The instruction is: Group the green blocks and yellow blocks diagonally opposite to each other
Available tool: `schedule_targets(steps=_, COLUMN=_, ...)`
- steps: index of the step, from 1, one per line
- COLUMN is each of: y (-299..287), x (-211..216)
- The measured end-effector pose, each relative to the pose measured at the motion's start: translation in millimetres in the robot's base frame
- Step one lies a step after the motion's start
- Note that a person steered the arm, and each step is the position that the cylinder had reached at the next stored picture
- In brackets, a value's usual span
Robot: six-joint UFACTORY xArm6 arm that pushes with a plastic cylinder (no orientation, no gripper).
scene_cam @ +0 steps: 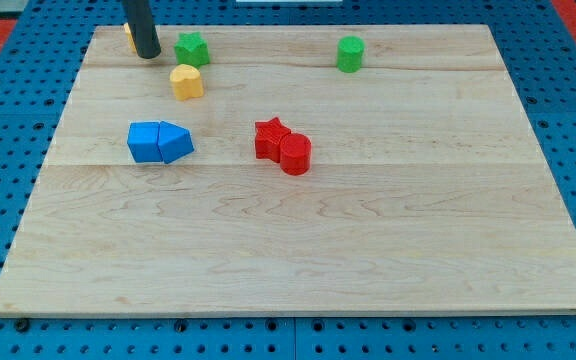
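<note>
My tip point(148, 54) rests on the board at the view's top left. A yellow block point(128, 37) sits just left of it, mostly hidden behind the rod. A green star-shaped block point(192, 48) lies just right of the tip. A yellow heart-shaped block point(186, 81) lies below the green star. A green cylinder point(350, 54) stands alone at the view's top, right of centre.
Two blue blocks point(159, 142) touch each other at the left middle. A red star-shaped block point(271, 137) touches a red cylinder point(295, 154) near the centre. The wooden board point(298, 250) lies on a blue perforated table.
</note>
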State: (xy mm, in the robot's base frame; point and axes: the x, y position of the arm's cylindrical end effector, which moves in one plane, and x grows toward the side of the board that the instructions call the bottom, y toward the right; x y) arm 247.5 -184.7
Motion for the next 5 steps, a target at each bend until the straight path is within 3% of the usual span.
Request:
schedule_targets(steps=1, y=108.7, x=0.0)
schedule_targets(steps=2, y=176.7, x=5.4)
schedule_targets(steps=3, y=80.8, x=-6.5)
schedule_targets(steps=5, y=2.9, x=-55.6)
